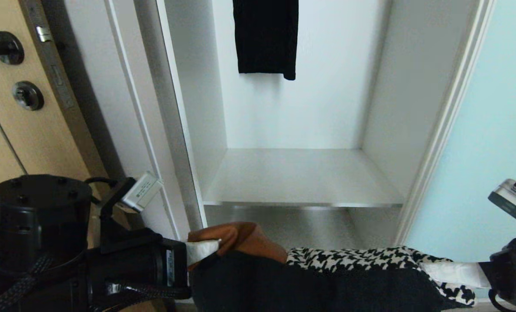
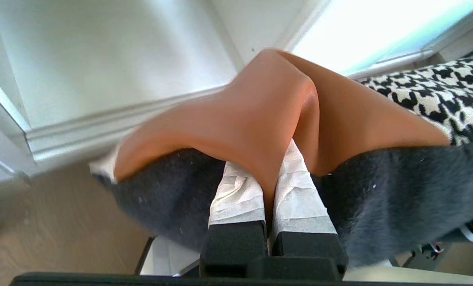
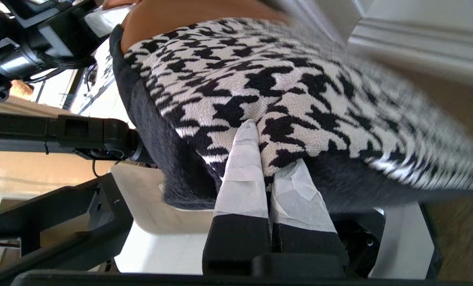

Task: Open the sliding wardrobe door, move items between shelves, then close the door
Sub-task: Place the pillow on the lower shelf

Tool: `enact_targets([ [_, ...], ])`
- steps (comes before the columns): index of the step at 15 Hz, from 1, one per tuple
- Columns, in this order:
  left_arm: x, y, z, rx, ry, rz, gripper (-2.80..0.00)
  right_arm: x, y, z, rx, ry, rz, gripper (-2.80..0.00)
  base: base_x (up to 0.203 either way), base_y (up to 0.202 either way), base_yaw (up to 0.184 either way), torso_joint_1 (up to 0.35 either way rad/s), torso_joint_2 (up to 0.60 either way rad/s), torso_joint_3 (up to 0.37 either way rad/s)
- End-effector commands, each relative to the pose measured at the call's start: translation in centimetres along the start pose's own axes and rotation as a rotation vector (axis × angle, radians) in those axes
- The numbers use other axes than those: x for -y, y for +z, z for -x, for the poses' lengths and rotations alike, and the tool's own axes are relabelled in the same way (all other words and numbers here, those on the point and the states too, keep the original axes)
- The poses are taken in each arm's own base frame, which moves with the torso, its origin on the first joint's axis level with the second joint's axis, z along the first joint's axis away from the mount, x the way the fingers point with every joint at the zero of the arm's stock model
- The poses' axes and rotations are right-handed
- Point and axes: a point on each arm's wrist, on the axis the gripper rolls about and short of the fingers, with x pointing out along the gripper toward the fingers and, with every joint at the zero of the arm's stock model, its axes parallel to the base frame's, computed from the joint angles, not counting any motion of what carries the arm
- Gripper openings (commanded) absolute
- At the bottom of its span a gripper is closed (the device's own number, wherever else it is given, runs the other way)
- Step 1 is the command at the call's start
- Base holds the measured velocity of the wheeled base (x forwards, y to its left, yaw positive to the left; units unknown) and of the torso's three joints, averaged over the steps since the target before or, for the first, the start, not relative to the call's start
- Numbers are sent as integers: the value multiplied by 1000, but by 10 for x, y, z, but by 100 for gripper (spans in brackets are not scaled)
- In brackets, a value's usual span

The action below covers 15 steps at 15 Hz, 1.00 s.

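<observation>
The cushion point(image 1: 327, 277), tan leather on its left end and houndstooth on its right with a black side, hangs level between both grippers in front of the open wardrobe, lower in the head view than the white shelf point(image 1: 301, 177). My left gripper point(image 1: 203, 251) is shut on a fold of the tan leather point(image 2: 260, 99), its taped fingertips point(image 2: 236, 186) pinching it. On the other end my right gripper point(image 1: 452, 273) is shut on the houndstooth edge point(image 3: 300, 79). The pale aqua wall stands to the right.
A black garment point(image 1: 266, 34) hangs at the top of the compartment above the shelf. A light-brown wooden door point(image 1: 24, 130) with a dark handle and lock stands at the left. The wardrobe's white side walls point(image 1: 197, 108) frame the opening.
</observation>
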Motion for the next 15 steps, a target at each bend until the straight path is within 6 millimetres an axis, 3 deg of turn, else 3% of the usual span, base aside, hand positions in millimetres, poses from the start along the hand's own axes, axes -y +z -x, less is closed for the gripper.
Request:
enact_targets([
  [1, -2, -2, -5, -16, 7, 6, -280, -1, -2, 2, 1, 6, 1, -280, -192, 0, -2, 2, 0, 2],
  [10, -2, -3, -5, -18, 12, 10, -280, -2, -3, 3, 5, 11, -14, -280, -193, 0, -1, 2, 4, 0],
  [15, -6, -8, -12, -37, 58, 13, -280, -1, -3, 2, -2, 11, -21, -280, -23, 0, -1, -1, 0, 0],
])
